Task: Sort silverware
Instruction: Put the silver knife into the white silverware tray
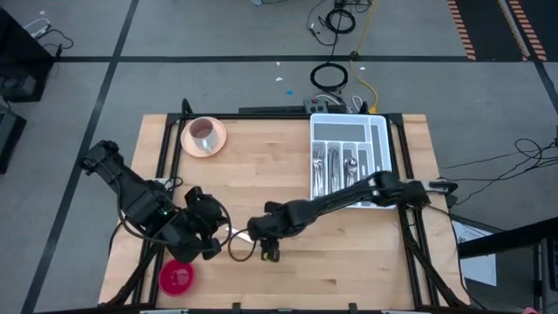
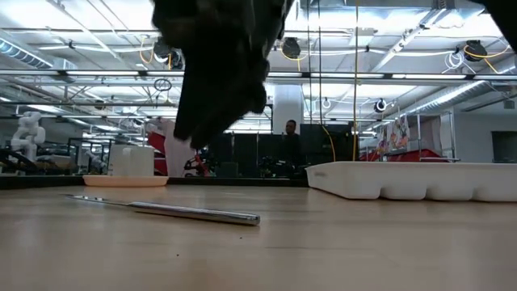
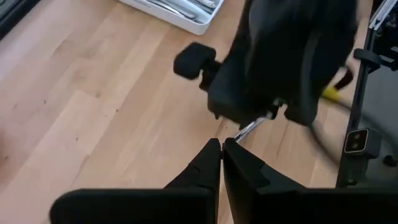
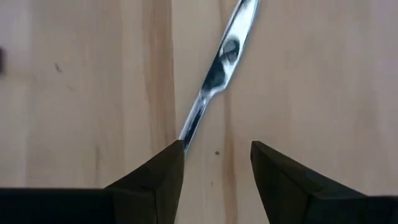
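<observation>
A slim, stiff, slippery knife (image 4: 217, 68) lies flat on the tabletop (image 1: 366, 253), lower centre of the high view. The right end effector (image 4: 216, 163) hangs over it, released; grip mid-handle. The left end effector (image 3: 221, 163) is clenched, empty.

The left end effector (image 3: 221, 155) is seen closed at lower centre; a silver utensil (image 3: 249, 129) lies beneath the other arm (image 3: 286, 56).
</observation>
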